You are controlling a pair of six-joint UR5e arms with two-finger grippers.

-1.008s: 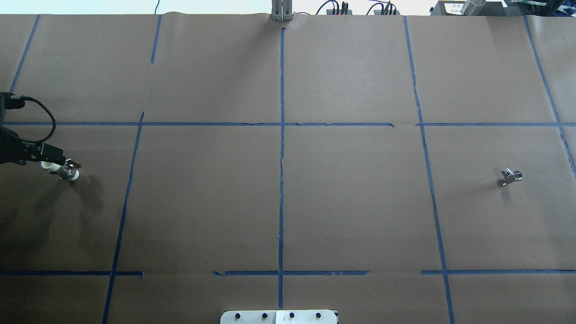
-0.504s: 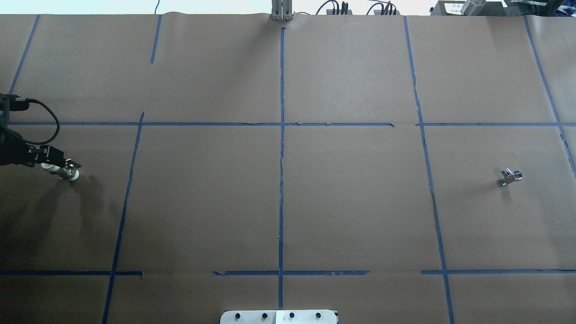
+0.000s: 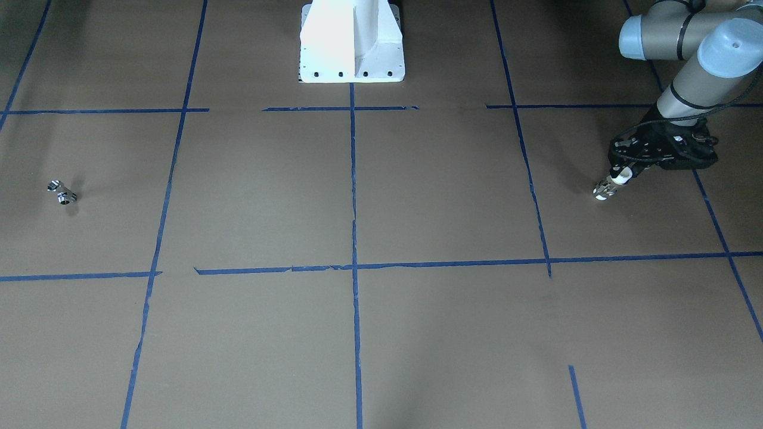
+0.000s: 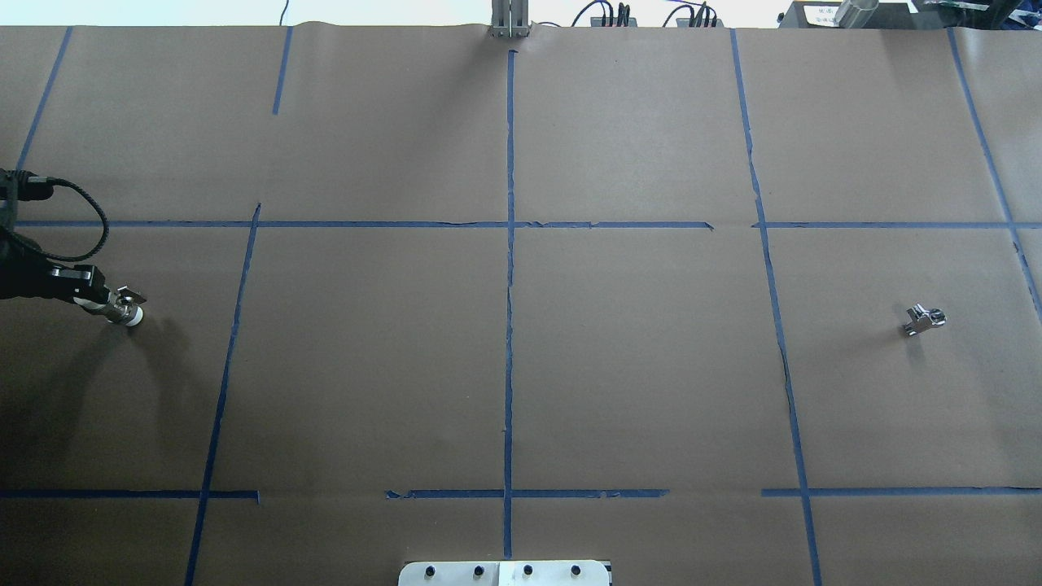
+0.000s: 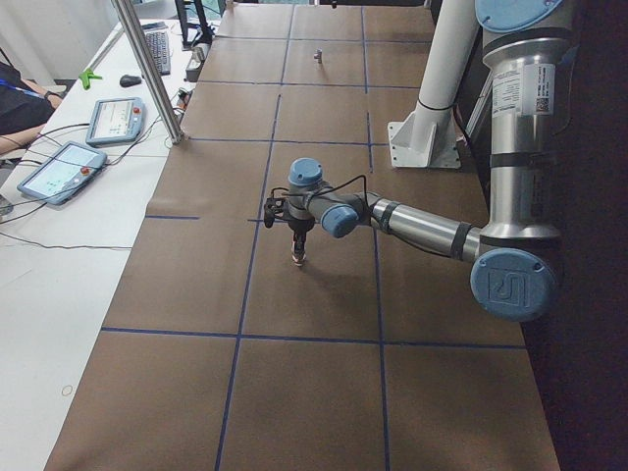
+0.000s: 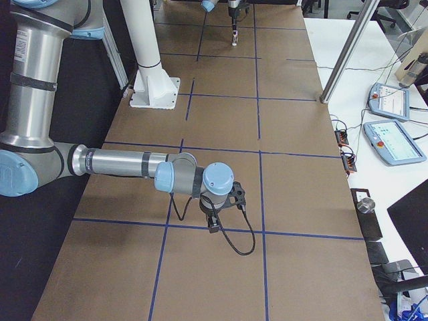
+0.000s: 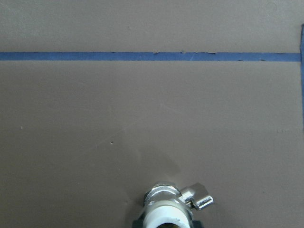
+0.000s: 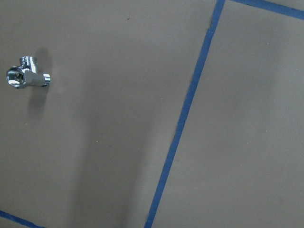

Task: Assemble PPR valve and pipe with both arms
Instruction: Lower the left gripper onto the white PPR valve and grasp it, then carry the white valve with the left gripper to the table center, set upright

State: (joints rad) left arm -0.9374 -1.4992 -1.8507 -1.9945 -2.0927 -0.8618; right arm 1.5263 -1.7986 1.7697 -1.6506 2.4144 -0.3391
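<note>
Over on the robot's left, left gripper clamped on white pipe with chrome end, tip pointing down near brown paper, chrome valve lying well apart across the table, right gripper low over the paper, finger spread impossible to tell.

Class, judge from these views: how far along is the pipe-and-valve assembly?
Done: only the first grasp. In hand: the left gripper holds the white pipe upright, chrome end down. Left: the chrome fitting lies loose, and the right arm hovers apart from it; picking it up and joining both remain.
</note>
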